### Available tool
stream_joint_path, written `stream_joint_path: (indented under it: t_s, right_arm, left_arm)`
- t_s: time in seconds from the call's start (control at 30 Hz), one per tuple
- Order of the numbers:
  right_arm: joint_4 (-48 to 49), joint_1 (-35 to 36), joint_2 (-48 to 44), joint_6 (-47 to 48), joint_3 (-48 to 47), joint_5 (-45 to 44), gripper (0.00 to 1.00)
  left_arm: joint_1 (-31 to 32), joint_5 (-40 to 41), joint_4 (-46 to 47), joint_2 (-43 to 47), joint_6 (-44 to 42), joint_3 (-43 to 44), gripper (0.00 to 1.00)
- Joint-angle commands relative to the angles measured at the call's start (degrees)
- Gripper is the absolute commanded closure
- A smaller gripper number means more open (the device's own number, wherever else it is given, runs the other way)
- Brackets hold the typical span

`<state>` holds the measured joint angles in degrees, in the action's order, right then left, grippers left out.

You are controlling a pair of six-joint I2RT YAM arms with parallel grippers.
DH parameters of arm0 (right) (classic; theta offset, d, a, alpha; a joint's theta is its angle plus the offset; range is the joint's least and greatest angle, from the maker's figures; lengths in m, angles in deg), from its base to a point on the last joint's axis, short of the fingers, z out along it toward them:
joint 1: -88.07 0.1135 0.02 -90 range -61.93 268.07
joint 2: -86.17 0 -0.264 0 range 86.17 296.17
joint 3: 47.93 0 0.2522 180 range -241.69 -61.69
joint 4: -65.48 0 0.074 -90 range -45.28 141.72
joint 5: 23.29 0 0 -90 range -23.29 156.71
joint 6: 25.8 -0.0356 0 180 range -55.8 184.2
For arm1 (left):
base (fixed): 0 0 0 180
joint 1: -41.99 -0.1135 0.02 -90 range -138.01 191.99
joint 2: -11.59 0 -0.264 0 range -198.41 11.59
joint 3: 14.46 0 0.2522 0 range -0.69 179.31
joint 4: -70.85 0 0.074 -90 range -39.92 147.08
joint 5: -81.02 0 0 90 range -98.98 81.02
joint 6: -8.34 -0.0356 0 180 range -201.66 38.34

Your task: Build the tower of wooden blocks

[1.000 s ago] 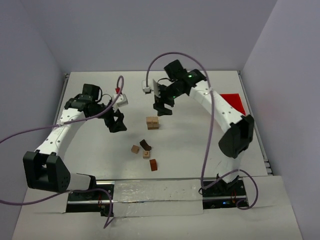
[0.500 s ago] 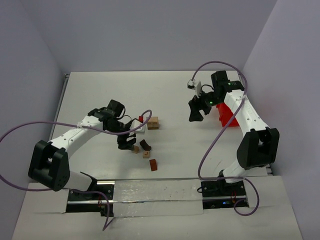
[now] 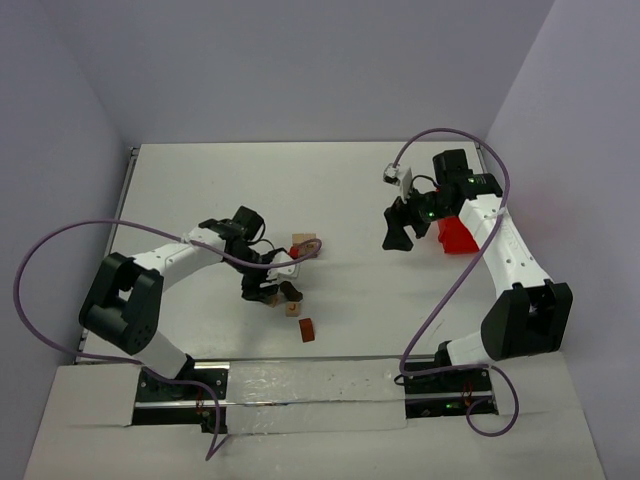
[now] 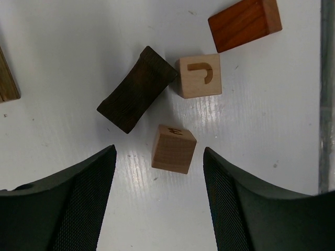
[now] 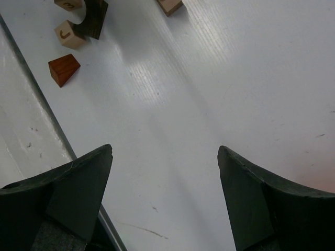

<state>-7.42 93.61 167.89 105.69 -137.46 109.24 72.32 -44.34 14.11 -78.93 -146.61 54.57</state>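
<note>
One dark block (image 4: 137, 89), long axis diagonal, apparently flat

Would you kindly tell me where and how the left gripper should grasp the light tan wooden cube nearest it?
Probably from straight above, pinch the light tan wooden cube on two opposite side faces. It lies flat, clear of the dark brown wooden block, between the left gripper's fingers but slightly turned, so twist the wrist first.

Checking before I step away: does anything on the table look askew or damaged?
Nothing looks damaged. The dark brown curved wooden block lies skewed beside a light tan lettered wooden cube, both loose, not stacked.
</note>
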Motion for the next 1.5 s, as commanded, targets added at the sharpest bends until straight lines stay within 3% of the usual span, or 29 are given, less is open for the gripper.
stream_joint_path:
  t_s: [0.0,0.3,0.73,0.87,1.03,1.17,1.47]
  right_arm:
    - [0.7,-0.7,-2.1,-0.7,0.4,0.4,0.11]
    - [1.2,-0.8,-2.4,-2.0,0.2,0.1,0.11]
    - [1.8,-0.9,-1.8,-3.2,-1.1,0.2,0.11]
    - [2.0,-0.8,-1.2,-3.5,-2.0,0.5,0.11]
    - [2.1,-0.9,0.3,-4.1,-3.8,1.0,0.11]
    - [2.1,-0.8,1.4,-4.1,-4.7,1.0,0.11]
    - [2.1,-0.8,2.4,-4.0,-5.3,0.4,0.11]
  left_arm:
    - [0.4,1.1,1.8,0.3,-4.5,-2.1,0.28]
    - [0.4,4.0,6.4,1.3,-2.9,-5.6,0.37]
    - [0.4,2.2,8.0,7.5,2.4,-2.5,0.85]
    - [0.4,0.7,3.3,8.4,3.7,3.1,0.90]
    - [0.1,2.1,-5.8,3.2,6.5,17.5,1.00]
    - [-1.2,1.8,-9.8,-4.0,10.4,27.6,1.00]
    - [-1.2,3.3,-8.7,-13.6,16.4,38.0,0.98]
